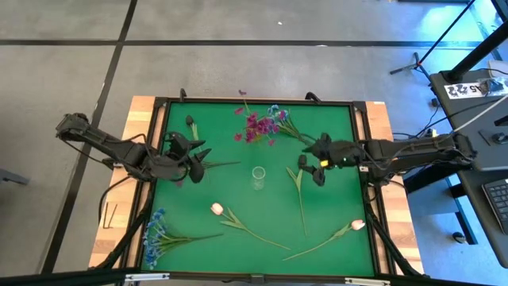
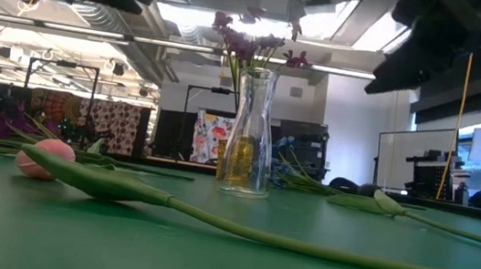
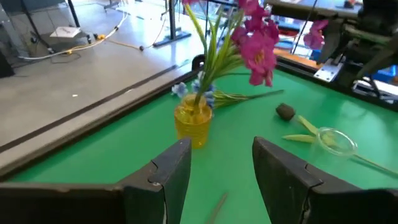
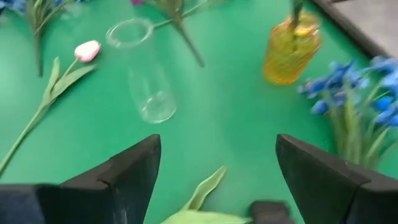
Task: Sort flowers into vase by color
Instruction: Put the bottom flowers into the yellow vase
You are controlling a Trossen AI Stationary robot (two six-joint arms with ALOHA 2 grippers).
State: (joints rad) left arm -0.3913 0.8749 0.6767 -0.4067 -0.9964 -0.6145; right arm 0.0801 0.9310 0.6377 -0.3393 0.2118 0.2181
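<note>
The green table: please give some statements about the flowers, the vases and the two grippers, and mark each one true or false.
1. The clear glass vase stands empty near the table's middle. True.
2. The magenta flowers stand in the yellow vase. True.
3. The right gripper is shut on a tulip. False: its jaws are open and hold nothing.
4. The blue flowers near the left arm's side lie on the mat. True.
5. Both pink tulips are in the clear vase. False: the pink tulips lie on the mat.
</note>
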